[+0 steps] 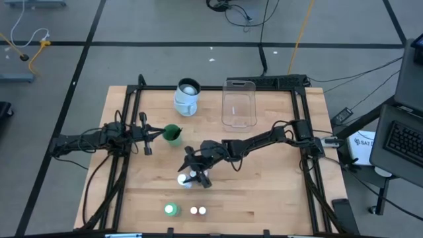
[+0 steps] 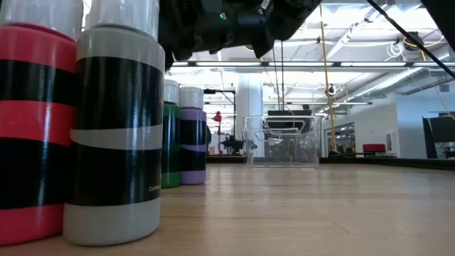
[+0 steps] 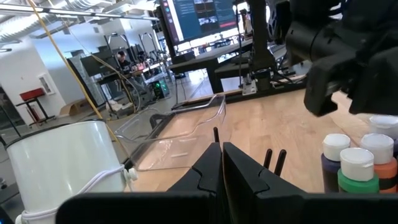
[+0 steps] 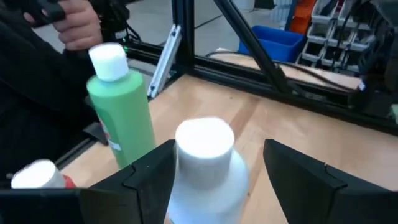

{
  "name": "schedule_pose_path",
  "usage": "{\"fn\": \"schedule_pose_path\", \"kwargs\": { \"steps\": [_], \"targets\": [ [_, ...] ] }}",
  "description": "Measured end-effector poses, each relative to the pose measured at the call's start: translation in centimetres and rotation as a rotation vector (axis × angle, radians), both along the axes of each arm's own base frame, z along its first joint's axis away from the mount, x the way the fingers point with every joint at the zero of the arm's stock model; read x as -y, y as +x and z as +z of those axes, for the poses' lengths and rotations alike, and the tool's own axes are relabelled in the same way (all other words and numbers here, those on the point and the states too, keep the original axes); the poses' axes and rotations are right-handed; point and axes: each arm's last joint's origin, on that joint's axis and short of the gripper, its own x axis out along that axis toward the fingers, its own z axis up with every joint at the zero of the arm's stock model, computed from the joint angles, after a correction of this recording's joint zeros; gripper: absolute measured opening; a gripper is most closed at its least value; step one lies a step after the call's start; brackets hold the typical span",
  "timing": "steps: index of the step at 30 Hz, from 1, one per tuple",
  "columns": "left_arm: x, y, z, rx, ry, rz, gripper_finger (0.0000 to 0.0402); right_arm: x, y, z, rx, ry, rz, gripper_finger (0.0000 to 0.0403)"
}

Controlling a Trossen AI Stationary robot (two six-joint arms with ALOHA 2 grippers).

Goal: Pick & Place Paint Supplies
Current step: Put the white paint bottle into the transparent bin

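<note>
A tall white bottle (image 4: 206,163) with a white cap stands upright on the wooden table (image 1: 264,192). My right gripper (image 4: 217,149) is open, with one finger on either side of the bottle's cap and shoulder and a gap showing only on the right. Beside the white bottle stand a taller green bottle (image 4: 121,118) and a small red bottle (image 4: 38,176). From above, my right gripper (image 1: 195,173) is near the table's middle front. Several small white-capped bottles (image 3: 356,169) and dark brush handles (image 3: 273,158) stand nearby. My left gripper (image 3: 222,158) waits shut at the table's left (image 1: 147,136).
A clear plastic tray (image 1: 239,102) and a white bucket (image 1: 187,96) stand at the far edge. A dark green round thing (image 1: 173,134) lies just off my left gripper. More bottles (image 1: 171,210) stand near the front edge. A person's hand (image 4: 81,25) shows beyond the table frame.
</note>
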Motion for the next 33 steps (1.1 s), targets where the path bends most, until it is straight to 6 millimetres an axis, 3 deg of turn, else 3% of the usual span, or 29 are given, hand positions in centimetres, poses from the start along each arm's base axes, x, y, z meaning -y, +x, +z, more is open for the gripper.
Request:
{"fn": "schedule_pose_path", "kwargs": {
  "steps": [9,19,25,29,33],
  "targets": [
    [0.0,0.0,0.0,-0.005,0.002,0.0,0.0021,0.0,0.0,0.0,-0.003,-0.002,0.005,0.0211],
    [0.0,0.0,-0.1,-0.009,0.002,0.0,0.0021,-0.1,0.0,0.2,0.037,-0.014,0.039,0.0108],
    [0.0,0.0,-0.1,-0.013,0.002,0.0,0.0021,-0.1,0.0,0.3,0.048,-0.016,0.04,0.0106],
    [0.0,0.0,-0.1,-0.014,0.003,0.001,0.0021,0.0,-0.4,2.0,0.084,-0.013,0.035,0.0106],
    [0.0,0.0,-0.1,-0.016,0.008,0.001,0.0021,0.2,-2.0,6.4,0.144,-0.017,0.029,0.0107]
  ]
}}
